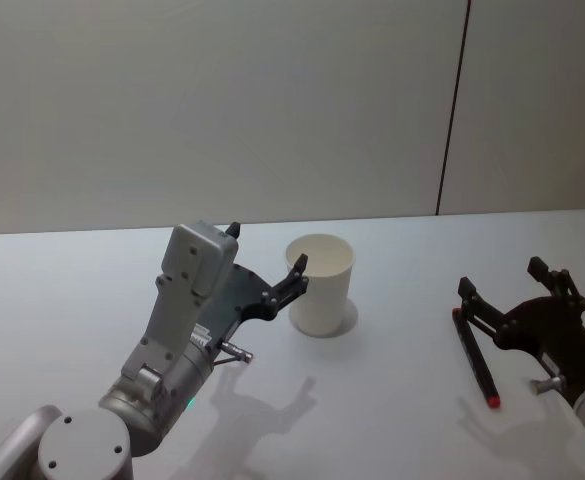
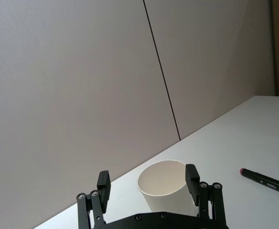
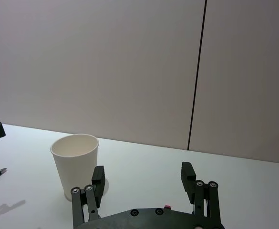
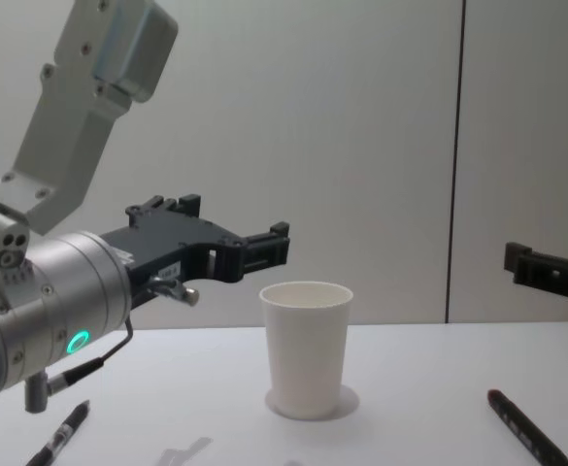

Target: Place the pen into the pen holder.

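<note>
1. Black barrel, red end: the pen [image 1: 475,355], flat on the table [image 1: 72,290] at the lower right of the head view, not yet lifted, well apart from its target.
2. Directly above it, the right hand [image 1: 507,280], fingers spread wide, one fingertip close over the pen's far end. Spread that wide, by the look of it, to straddle the barrel before closing. Touching or not: cannot tell.
3. At the middle of the head view, the pen holder [image 1: 320,285]: white paper, upright on its narrow base, mouth open to the top, nothing seen inside. Stood that way, presumably, to take a pen dropped in from above. Light and tapered, so likely to tip under a knock at the rim.
4. Just left of the pen holder in the head view, the left hand [image 1: 267,248], fingers likewise spread and holding nothing. In the chest view, hanging above rim height and clear of the paper. Perhaps posted there to steady the pen holder; perhaps only waiting.
5. At the lower left of the chest view, a second pen [image 4: 63,434] on the table under the left arm, out of the way.
6. Task judged barely begun: grasp, lift, tilt towards upright, lower one end into the mouth.
</note>
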Robot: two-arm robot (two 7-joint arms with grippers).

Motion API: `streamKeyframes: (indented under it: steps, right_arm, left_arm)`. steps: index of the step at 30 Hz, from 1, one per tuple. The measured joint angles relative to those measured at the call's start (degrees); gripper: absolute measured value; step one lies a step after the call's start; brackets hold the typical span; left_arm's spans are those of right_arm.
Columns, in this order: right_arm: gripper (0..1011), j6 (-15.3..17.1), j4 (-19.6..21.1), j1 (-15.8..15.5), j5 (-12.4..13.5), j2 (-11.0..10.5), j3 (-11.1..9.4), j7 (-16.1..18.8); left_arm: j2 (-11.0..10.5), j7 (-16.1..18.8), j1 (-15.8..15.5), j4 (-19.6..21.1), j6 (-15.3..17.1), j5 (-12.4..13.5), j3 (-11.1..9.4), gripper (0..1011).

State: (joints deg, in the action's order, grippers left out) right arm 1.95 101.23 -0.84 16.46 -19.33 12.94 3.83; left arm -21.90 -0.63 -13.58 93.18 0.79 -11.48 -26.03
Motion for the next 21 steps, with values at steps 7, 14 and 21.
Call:
streamKeyframes:
  steps: [7, 14, 21]
  right_arm:
    - [1002, 0.00, 0.00, 0.00, 0.00, 0.00, 0.00, 0.00]
    - [1002, 0.00, 0.00, 0.00, 0.00, 0.00, 0.00, 0.00]
    - [1002, 0.00, 0.00, 0.00, 0.00, 0.00, 0.00, 0.00]
  left_arm:
    - [0.00, 0.00, 0.00, 0.00, 0.00, 0.00, 0.00, 1004]
    - [0.00, 0.00, 0.00, 0.00, 0.00, 0.00, 0.00, 1004]
    - [0.00, 0.00, 0.00, 0.00, 0.00, 0.00, 0.00, 1004]
